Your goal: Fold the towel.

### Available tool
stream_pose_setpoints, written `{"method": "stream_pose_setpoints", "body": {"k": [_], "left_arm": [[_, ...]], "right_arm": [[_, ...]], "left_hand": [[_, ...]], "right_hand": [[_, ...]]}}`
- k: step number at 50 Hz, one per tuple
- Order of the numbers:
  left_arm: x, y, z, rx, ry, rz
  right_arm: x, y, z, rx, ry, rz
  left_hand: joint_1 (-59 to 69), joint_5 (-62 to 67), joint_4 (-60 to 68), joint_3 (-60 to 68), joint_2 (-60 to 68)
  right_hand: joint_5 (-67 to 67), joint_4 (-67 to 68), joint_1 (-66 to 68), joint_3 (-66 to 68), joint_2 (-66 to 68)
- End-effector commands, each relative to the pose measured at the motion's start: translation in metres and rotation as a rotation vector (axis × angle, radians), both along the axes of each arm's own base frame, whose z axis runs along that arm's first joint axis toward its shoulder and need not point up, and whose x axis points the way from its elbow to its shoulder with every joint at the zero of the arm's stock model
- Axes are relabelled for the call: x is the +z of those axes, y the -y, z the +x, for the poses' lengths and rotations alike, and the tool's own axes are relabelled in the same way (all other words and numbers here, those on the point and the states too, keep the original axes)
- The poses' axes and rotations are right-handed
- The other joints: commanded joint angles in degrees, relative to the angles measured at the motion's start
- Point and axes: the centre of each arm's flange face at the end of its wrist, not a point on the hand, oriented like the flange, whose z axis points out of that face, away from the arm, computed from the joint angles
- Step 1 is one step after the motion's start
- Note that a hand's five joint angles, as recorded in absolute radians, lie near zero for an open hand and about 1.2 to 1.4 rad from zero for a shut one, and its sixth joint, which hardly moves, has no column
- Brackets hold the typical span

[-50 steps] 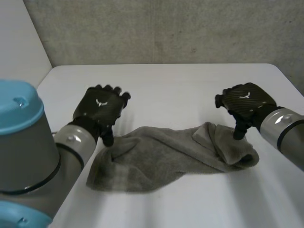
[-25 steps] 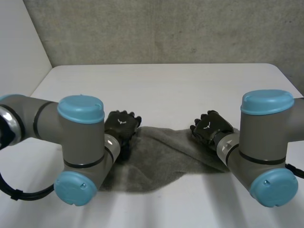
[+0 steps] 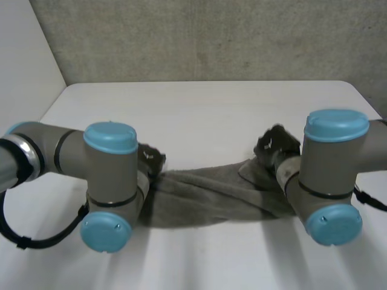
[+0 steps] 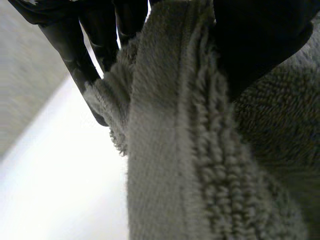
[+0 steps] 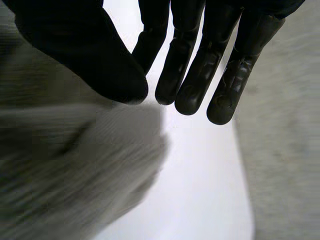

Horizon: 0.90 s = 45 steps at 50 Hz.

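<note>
Nearest me, my two grey arms with light-blue caps bend inward, the left arm (image 3: 109, 181) and the right arm (image 3: 329, 175), over the white surface (image 3: 199, 115). Between them lies the grey, thick-piled terry towel (image 3: 205, 193), a rumpled band running from one hand to the other, its near edge resting on the surface. My black left hand (image 3: 152, 159) is at the towel's left end; seen from its wrist, its thumb (image 4: 260, 40) and fingers (image 4: 75, 55) are clamped on a bunched hem of the cloth. My black right hand (image 3: 275, 145) is at the towel's right end, fingers (image 5: 200, 75) straight over bare surface, nothing pinched against the thumb. The thumb's tip sits at the cloth's edge, though I cannot tell whether it touches. Beyond both hands the surface runs back to a mottled grey wall (image 3: 211, 36).
</note>
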Motion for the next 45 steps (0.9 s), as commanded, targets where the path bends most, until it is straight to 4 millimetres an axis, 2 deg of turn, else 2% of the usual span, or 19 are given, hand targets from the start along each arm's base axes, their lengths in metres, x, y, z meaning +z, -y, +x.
{"method": "stream_pose_setpoints", "body": {"k": [1,2,4,5,6,7,9,11,15,17,23,25,26,27,29,30,36,41,45], "left_arm": [[0.067,0.035,-0.022,-0.005,-0.124,-0.244],[0.068,0.035,-0.022,-0.005,-0.124,-0.245],[0.127,0.052,-0.022,0.023,-0.239,-0.393],[0.127,0.052,-0.022,0.023,-0.24,-0.394],[0.164,0.055,-0.018,0.04,-0.325,-0.476],[0.165,0.055,-0.018,0.04,-0.326,-0.477],[0.203,0.051,-0.009,0.061,-0.489,-0.521],[0.212,0.048,-0.002,0.071,-0.557,-0.507],[0.199,0.04,0.009,0.094,-0.619,-0.406],[0.163,0.03,0.024,0.137,-0.594,-0.269],[0.114,0.006,0.05,0.185,-0.491,-0.124],[0.083,-0.007,0.067,0.209,-0.436,-0.036],[0.082,-0.007,0.067,0.209,-0.436,-0.035],[0.071,-0.014,0.074,0.217,-0.417,-0.002],[0.062,-0.023,0.081,0.225,-0.401,0.027],[0.056,-0.03,0.087,0.23,-0.389,0.048],[0.047,-0.053,0.099,0.217,-0.363,0.09],[0.062,-0.072,0.102,0.148,-0.359,0.051],[0.073,-0.076,0.102,0.105,-0.34,0.005]], "right_arm": [[0.065,0.034,0.019,0.034,0.164,-0.235],[0.065,0.034,0.02,0.034,0.164,-0.235],[0.114,0.046,0.027,0.066,0.317,-0.372],[0.142,0.048,0.026,0.077,0.416,-0.444],[0.143,0.048,0.026,0.077,0.417,-0.444],[0.168,0.05,0.022,0.083,0.511,-0.507],[0.187,0.051,0.014,0.077,0.584,-0.546],[0.195,0.051,0.008,0.071,0.628,-0.547],[0.163,0.043,0.002,0.05,0.589,-0.382],[0.145,0.038,0.001,0.045,0.558,-0.307],[0.083,0.016,-0.006,0.017,0.45,-0.04],[0.074,0.012,-0.009,0.007,0.439,0.009],[0.066,0.009,-0.01,0.003,0.437,0.054],[0.066,0.009,-0.01,0.003,0.437,0.054],[0.06,0.005,-0.011,0.0,0.462,0.119],[0.06,0.005,-0.011,0.0,0.462,0.119],[0.062,-0.001,-0.002,0.048,0.531,0.213],[0.064,0.004,0.008,0.08,0.594,0.284],[0.056,0.014,0.019,0.101,0.64,0.363]], "left_hand": [[15.6,14.7,13.3,13.8,13.2],[15.6,14.7,13.3,13.8,13.2],[15.6,14.7,13.3,13.8,13.2],[15.6,14.7,13.3,13.8,13.2],[15.6,14.7,13.3,13.8,13.2],[15.6,14.7,13.3,13.8,13.2],[15.6,14.7,13.3,13.8,13.2],[15.6,14.7,13.3,13.8,13.2],[15.6,14.7,13.3,13.8,13.2],[15.6,14.7,13.3,13.8,13.2],[15.6,14.7,13.3,13.8,13.2],[15.6,14.7,13.3,13.8,13.2],[15.6,14.7,13.3,13.8,13.2],[15.6,14.7,13.3,13.8,13.2],[15.6,14.7,13.3,13.8,13.2],[15.6,14.7,13.3,13.8,13.2],[15.6,14.7,13.3,13.8,13.2],[-22.8,-23.7,-25.1,-24.6,-25.2],[-29.3,-30.1,-31.6,-31.1,-31.7]], "right_hand": [[12.2,11.7,1.9,11.8,11.8],[12.2,11.7,1.9,11.8,11.8],[12.2,11.7,1.9,11.8,11.8],[12.2,11.7,1.9,11.8,11.8],[12.2,11.7,1.9,11.8,11.8],[12.2,11.7,1.9,11.8,11.8],[12.2,11.7,1.9,11.8,11.8],[12.2,11.7,1.9,11.8,11.8],[12.2,11.7,1.9,11.8,11.8],[12.2,11.7,1.9,11.8,11.8],[12.2,11.7,1.9,11.8,11.8],[4.8,4.4,-5.5,4.4,4.5],[-8.2,-8.6,-18.5,-8.6,-8.5],[-8.3,-8.7,-18.6,-8.7,-8.7],[-35.6,-36.0,-45.9,-36.0,-36.0],[-35.7,-36.1,-46.0,-36.1,-36.1],[-44.0,-44.4,-54.3,-44.4,-44.3],[-43.5,-43.9,-53.8,-43.9,-43.8],[-42.3,-42.7,-52.6,-42.7,-42.7]]}}
